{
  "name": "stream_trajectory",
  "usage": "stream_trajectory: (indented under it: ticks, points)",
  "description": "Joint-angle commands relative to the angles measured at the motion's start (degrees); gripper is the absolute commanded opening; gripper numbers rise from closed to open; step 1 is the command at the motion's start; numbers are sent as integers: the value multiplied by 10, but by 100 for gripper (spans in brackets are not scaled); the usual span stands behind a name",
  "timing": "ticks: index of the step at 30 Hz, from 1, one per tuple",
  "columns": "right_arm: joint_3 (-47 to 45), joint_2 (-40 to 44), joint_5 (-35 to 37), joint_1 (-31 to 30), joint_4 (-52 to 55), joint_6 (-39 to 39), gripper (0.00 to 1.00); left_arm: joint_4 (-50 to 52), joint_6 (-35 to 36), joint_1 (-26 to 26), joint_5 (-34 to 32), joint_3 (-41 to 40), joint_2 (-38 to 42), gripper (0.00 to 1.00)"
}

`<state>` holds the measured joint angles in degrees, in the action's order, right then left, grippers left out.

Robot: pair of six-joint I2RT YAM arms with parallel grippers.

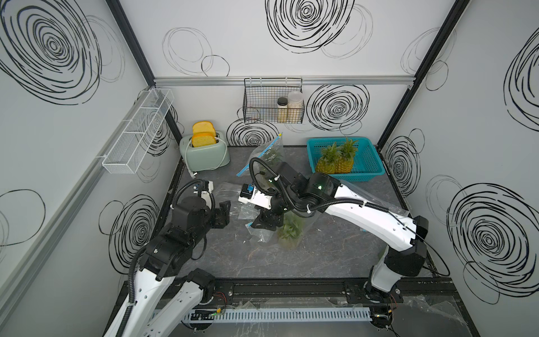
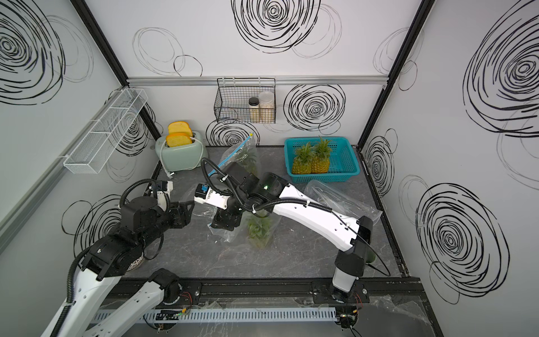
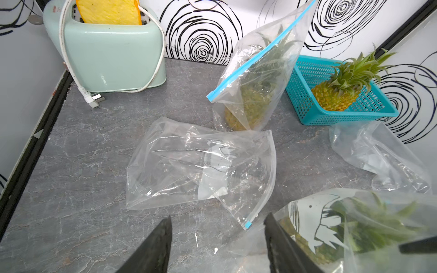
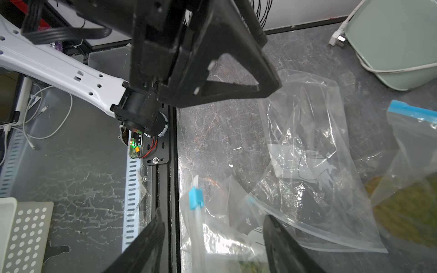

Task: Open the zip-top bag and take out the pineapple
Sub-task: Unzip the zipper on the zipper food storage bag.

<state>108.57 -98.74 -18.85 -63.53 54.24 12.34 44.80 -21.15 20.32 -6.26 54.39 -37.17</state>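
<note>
Right wrist view: right claw (image 4: 212, 222) is seen with jaws wide apart and nothing clamped. The zip edge of the bag (image 4: 220, 238) runs up between them, and the blue slider (image 4: 196, 197) sits just ahead of the tips. Left claw (image 3: 217, 217) is likewise spread and empty, one finger just beside the same bag. The pineapple (image 1: 287, 233) is noted in both top views, sealed inside that bag, lying on the counter (image 1: 335, 256) near its middle, below the right wrist. Step judged: the grip before unzipping has not yet been made. The slider is best pinched squarely on its tab, with no loose film gathered in. The bag should be pinned by the left claw near the zip's closed end, so the pull is resisted and the bag is not dragged. The pull is better kept along the zip line and low. An empty bag (image 3: 201, 165) lies near and should be kept out of the jaws.
</note>
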Motion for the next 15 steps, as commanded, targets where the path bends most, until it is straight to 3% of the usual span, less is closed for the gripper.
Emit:
stream_trajectory:
  ticks: [1,9,15]
  points:
    - [22,-14,-22,-7,41,18,66,-30,-12,-13,28,-12,5,66]
    - [17,-30,-37,-8,37,13,57,-36,-8,-26,45,-15,3,66]
    - [24,-37,-42,-10,44,20,58,-37,-7,-28,50,-16,3,66]
